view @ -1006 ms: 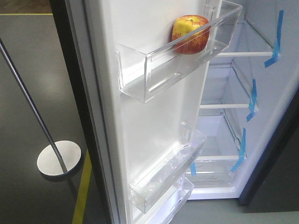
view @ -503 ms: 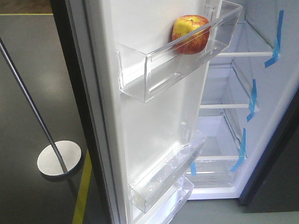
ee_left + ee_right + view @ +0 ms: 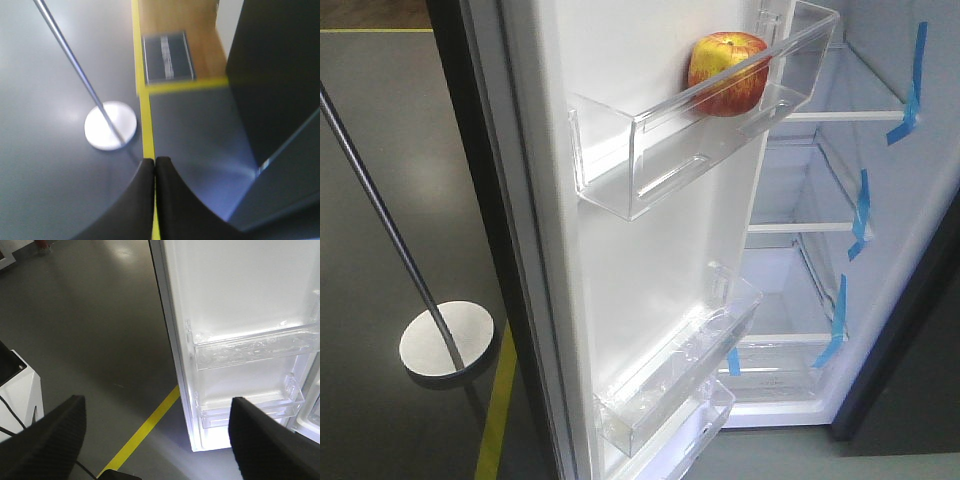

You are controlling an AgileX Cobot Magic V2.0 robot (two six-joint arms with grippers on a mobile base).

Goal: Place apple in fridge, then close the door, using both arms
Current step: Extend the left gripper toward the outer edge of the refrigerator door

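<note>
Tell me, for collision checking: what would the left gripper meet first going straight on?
Probably the yellow floor line; the shut left gripper points down at it, and nothing shows in between, though depth is unclear.

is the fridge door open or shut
Open. The door shows its white inner face, with the apple in its top bin, and the fridge shelves are exposed.

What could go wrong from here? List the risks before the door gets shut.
1. The apple sits loose in the upper bin of the open door. A hard swing could roll it along the bin or tip it out.
2. The pole stand is close to the door's outer side. An arm reaching there to push might strike it.
</note>
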